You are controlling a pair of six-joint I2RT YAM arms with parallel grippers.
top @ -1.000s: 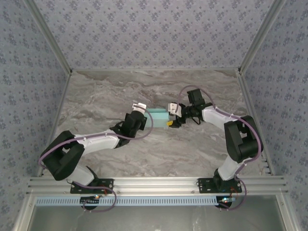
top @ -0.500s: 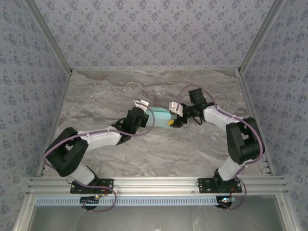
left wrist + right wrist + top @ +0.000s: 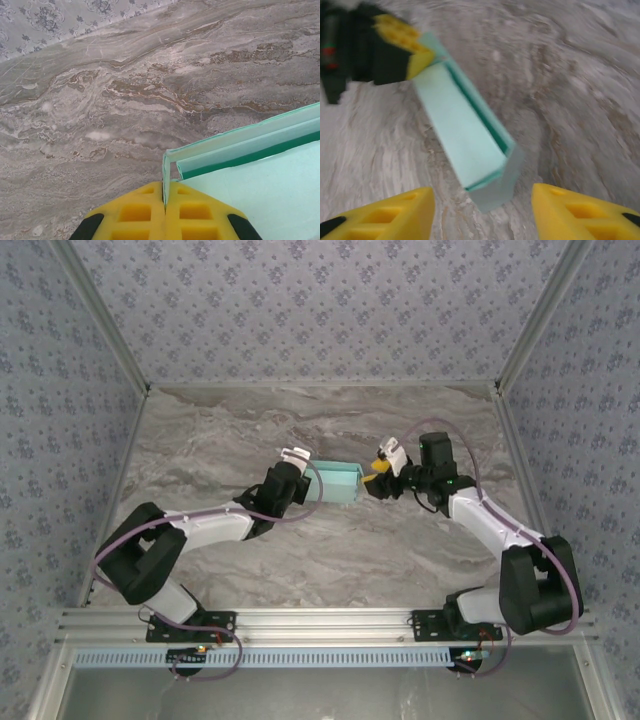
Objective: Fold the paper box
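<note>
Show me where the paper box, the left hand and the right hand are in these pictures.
paper box [image 3: 462, 137], right wrist view, on its broad top face.
left hand [image 3: 164, 197], left wrist view, where its yellow fingertips meet on the box edge.
right hand [image 3: 377, 480], top external view, between its fingertips.

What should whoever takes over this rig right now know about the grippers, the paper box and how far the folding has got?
Left gripper: shut on a thin wall at one end of the paper box.
Right gripper: open, facing the box's other end, not touching it.
Box: middle of the table, between the two grippers.
Done: the card already stands as a long rectangular body.
Left: the end flap facing the right gripper hangs open and probably needs tucking in. The far end cannot be judged.
</note>
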